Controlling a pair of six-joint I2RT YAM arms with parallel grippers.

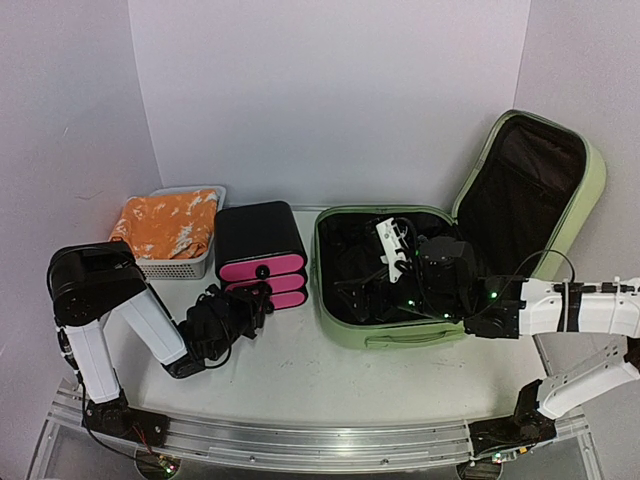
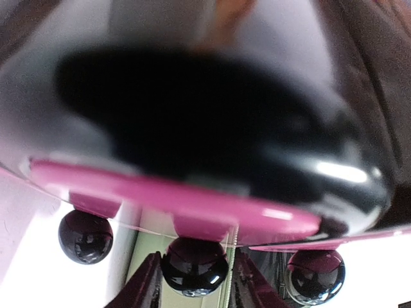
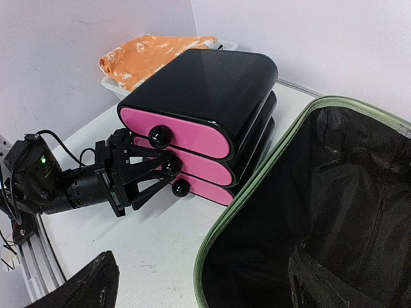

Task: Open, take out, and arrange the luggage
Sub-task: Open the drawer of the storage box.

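Note:
The light-green luggage lies open at the right, its black-lined lid propped up against the wall. Its green rim also shows in the right wrist view. My right gripper hangs over the luggage's left side, open and empty, both fingers above the lining. My left gripper is at the black drawer box with pink fronts. Its fingers are shut on the middle drawer's black knob, which also shows in the right wrist view.
A white perforated basket with an orange cloth stands at the back left, touching the drawer box. A white part shows on my right wrist, above the luggage; I cannot tell what it is. Walls close in behind and beside.

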